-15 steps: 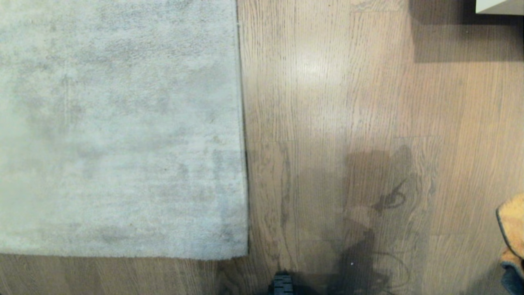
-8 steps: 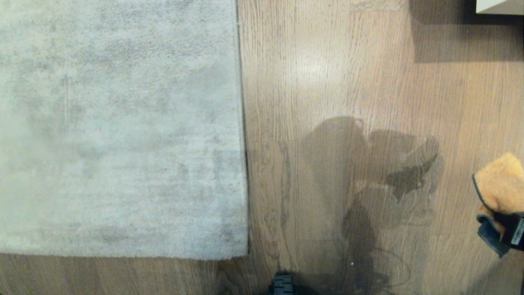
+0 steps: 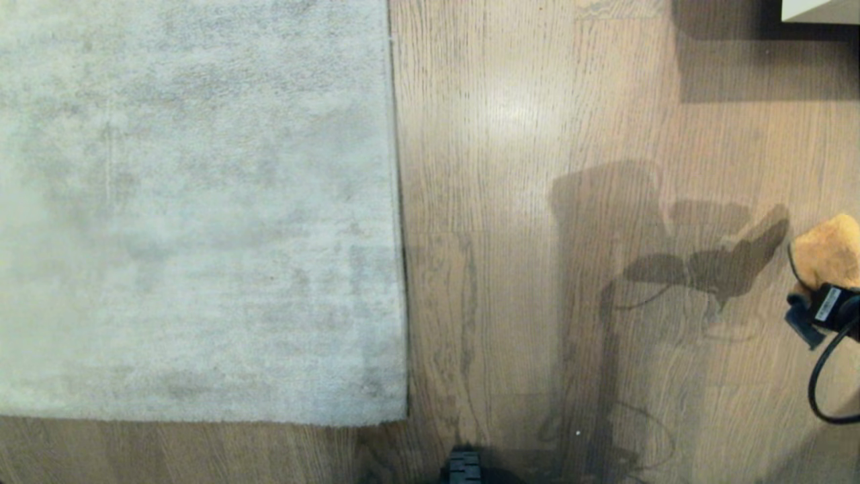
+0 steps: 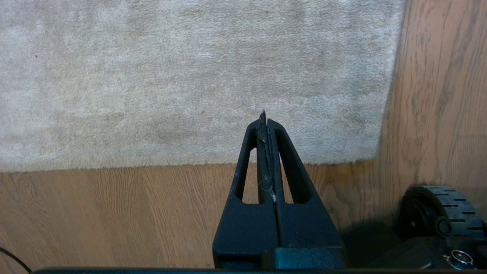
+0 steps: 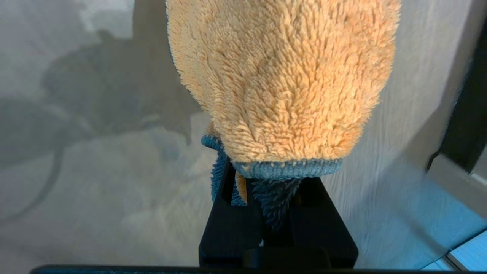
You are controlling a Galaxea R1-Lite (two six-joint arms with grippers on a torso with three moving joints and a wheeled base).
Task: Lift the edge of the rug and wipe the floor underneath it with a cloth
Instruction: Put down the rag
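Gripping a small, fluffy orange-tan cloth (image 5: 281, 76) with a blue-grey knitted hem, the right end effector (image 5: 262, 198) has its black fingers clamped on the bunched hem, so the pile side bulges out beyond the fingertips. From the head camera this end effector (image 3: 803, 306) sits at the far right margin, above the brown wood-grain plank floor (image 3: 537, 202), with a black cable (image 3: 823, 376) looping from it and its shadow thrown on the planks toward the rug. Whether the cloth touches the floor cannot be told.

Well apart from the right end effector, across bare planks, lies the large pale grey mottled short-pile rug, flat, its straight rug edge (image 3: 398, 215) and squared corner resting on the floor.

The left end effector (image 4: 265, 118) has its black fingers pressed together, holding nothing; it hangs over the near border of the rug, close to that corner, with a black ribbed wheel (image 4: 441, 209) of the base beside it.
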